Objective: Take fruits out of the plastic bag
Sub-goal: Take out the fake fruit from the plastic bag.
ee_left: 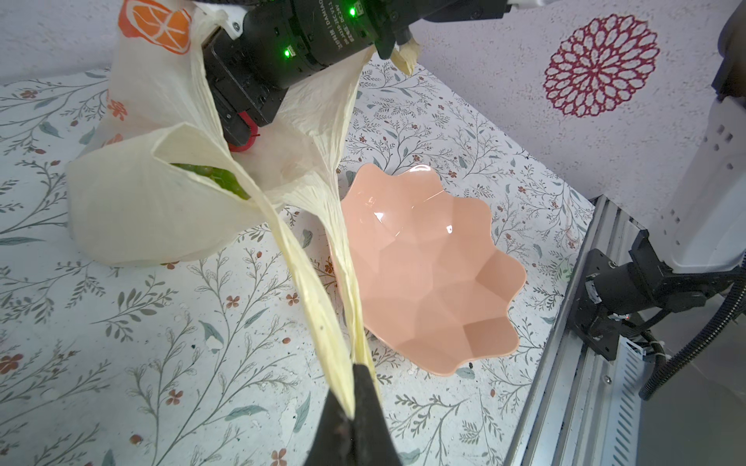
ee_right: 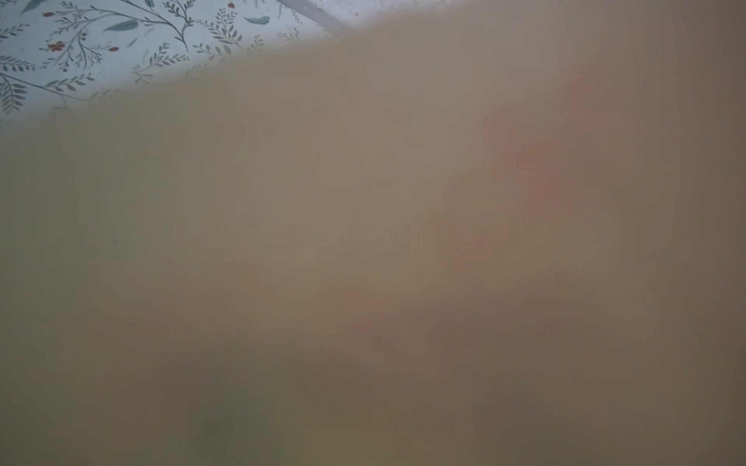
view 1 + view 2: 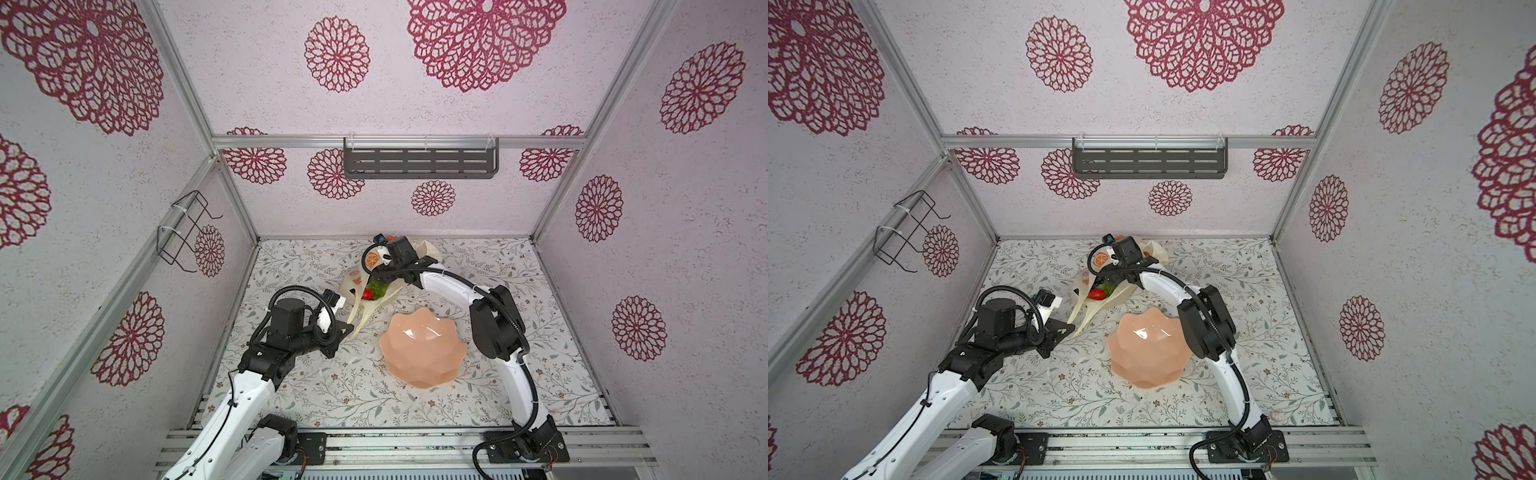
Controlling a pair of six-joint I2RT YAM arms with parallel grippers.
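Bowl (image 1: 444,282) sits empty, so nothing's out yet. Plastic bag (image 1: 141,218) lies near it, my left gripper (image 1: 353,399) clamped on its handles (image 1: 313,318), right gripper (image 1: 238,129) buried in its mouth, jaws hidden, can't tell. Fruits (image 3: 376,286) inside: green grapes (image 1: 218,177), red one (image 3: 367,295).

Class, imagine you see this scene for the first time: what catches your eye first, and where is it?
The empty peach-pink bowl stands out near the middle of the table. Beyond it, the left gripper pulls the bag taut by its handles, while the right arm reaches into its mouth, where a red fruit and green grapes show.
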